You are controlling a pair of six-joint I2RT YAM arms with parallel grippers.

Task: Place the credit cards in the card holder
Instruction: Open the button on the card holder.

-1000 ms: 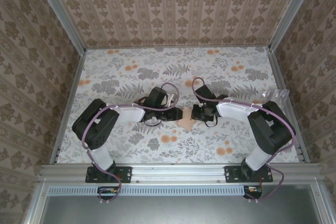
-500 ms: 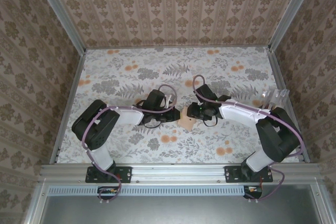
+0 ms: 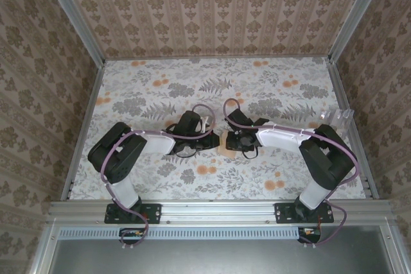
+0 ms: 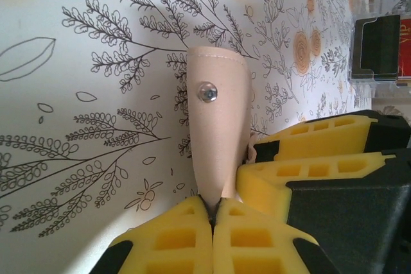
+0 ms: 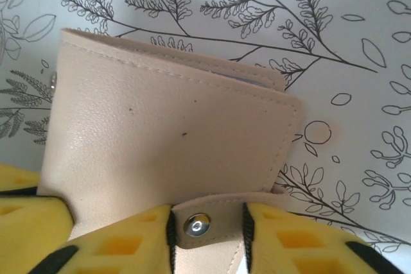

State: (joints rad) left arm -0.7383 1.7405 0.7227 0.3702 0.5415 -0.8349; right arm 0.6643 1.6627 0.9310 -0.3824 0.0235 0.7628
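A tan folding wallet (image 3: 224, 140) lies mid-table between both grippers. My left gripper (image 4: 213, 205) is shut on one tan flap (image 4: 218, 133) that carries a metal snap. In the right wrist view the wallet (image 5: 160, 126) is folded, and my right gripper (image 5: 205, 226) has its fingers pressed against both edges of the snap strap (image 5: 212, 219). The clear card holder (image 3: 337, 119) stands at the table's right edge, far from both grippers. In the left wrist view the card holder (image 4: 376, 49) shows a red credit card (image 4: 404, 49) at it, cut off by the frame edge.
The floral tabletop (image 3: 192, 88) is walled by patterned panels on three sides, with a metal rail (image 3: 218, 210) along the near edge. The right gripper's yellow fingers (image 4: 314, 152) sit close beside the left gripper. Open floral surface lies behind the wallet.
The right arm has swung left onto the wallet, covering most of it from above. The left gripper has closed fully on the wallet flap.
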